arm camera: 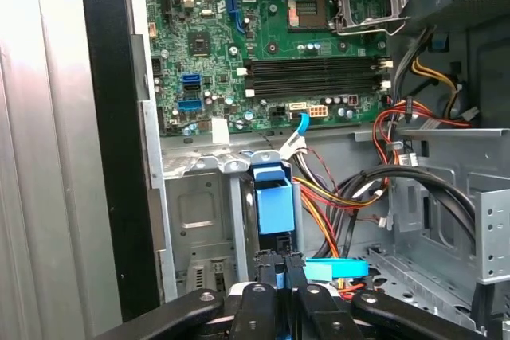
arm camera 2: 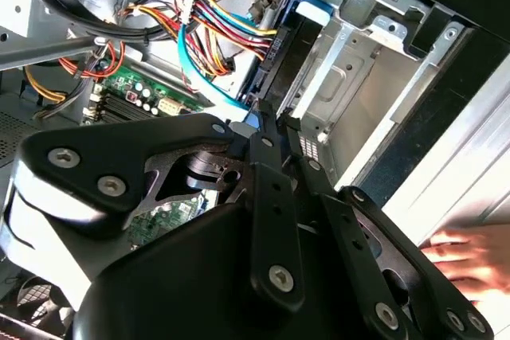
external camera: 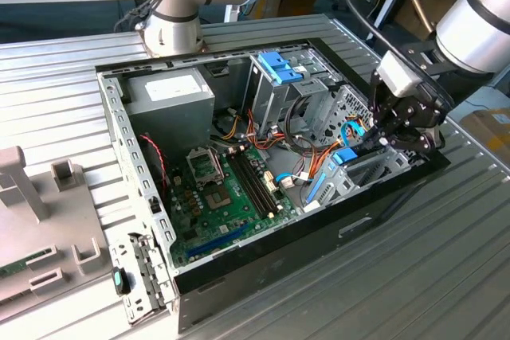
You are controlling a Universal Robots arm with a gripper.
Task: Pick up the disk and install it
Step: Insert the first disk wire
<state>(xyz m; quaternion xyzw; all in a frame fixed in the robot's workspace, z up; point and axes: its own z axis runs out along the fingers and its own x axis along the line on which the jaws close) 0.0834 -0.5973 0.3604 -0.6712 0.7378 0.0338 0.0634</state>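
Gripping the disk (arm camera: 273, 206) edge-on, gripper (arm camera: 280, 270) fingers pinched on its upper edge, disk standing in the bay (arm camera: 199, 220), exterior view's right.

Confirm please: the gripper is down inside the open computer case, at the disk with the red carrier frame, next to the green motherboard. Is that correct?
Not quite: the carrier frame of the disk is bright blue, not red, as the first wrist view shows. The rest holds: the gripper is down inside the open computer case, at the disk, next to the green motherboard.
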